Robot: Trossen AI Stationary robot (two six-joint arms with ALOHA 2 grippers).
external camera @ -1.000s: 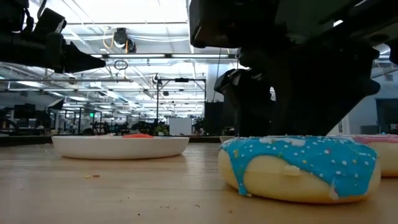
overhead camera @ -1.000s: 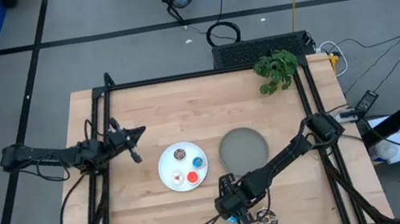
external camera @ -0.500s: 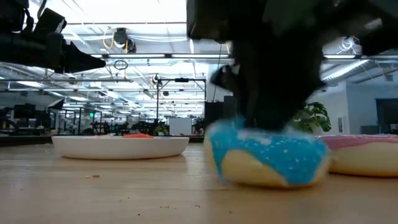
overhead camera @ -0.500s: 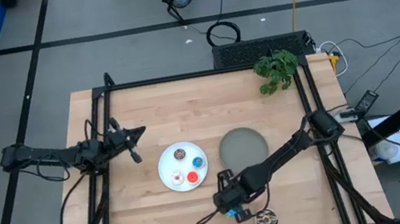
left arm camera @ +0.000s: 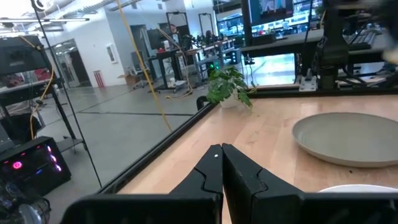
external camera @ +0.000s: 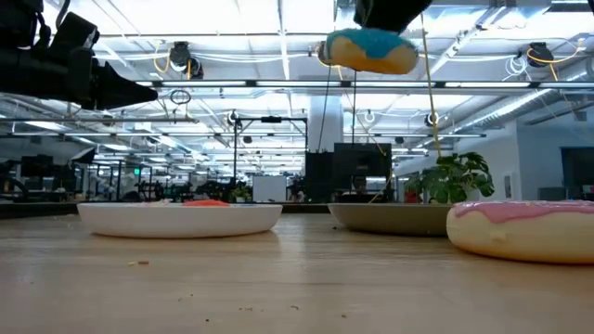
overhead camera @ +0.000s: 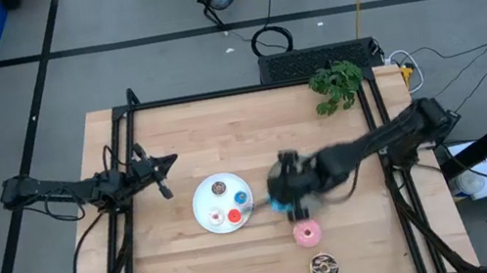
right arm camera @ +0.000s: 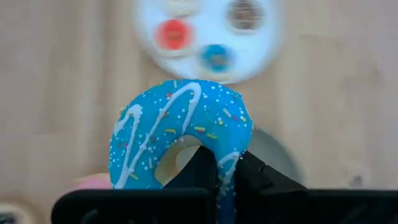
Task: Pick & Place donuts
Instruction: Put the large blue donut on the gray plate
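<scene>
Behind the wooden table (overhead camera: 173, 128) the low view shows a long hall with ceiling lights and desks, none of it sharp. The right gripper (right arm camera: 225, 167) has its two dark fingers pinched on the rim of the blue donut (right arm camera: 180, 137), one finger through the hole and one outside; the ring hangs roughly flat in the right wrist view, white icing lines and sprinkles facing the camera. In the low view the same donut hangs high above the wood, clear of the table, and the gripper holding it is cut off by the picture's top edge. From above, the right gripper (overhead camera: 288, 187) is a dark smear over the near-left edge of the grey plate (overhead camera: 308, 167), just beside the white plate (overhead camera: 209, 214); most of the grey plate is hidden under the arm.

On the white plate sit three tiny donuts that can be made out: a brown one (overhead camera: 219, 187), a blue one (overhead camera: 240, 197) and a red one (overhead camera: 234, 216); a fourth pale shape beside the red one is too small to tell. The pink donut (overhead camera: 308, 235) lies flat on the wood nearer the table's front, and the brown sprinkled donut (overhead camera: 324, 266) lies beyond it at the front edge.

The left gripper (left arm camera: 222, 153) waits at the table's left side, fingers pressed together on nothing. A small green plant (overhead camera: 336, 84) stands at the far right corner.
</scene>
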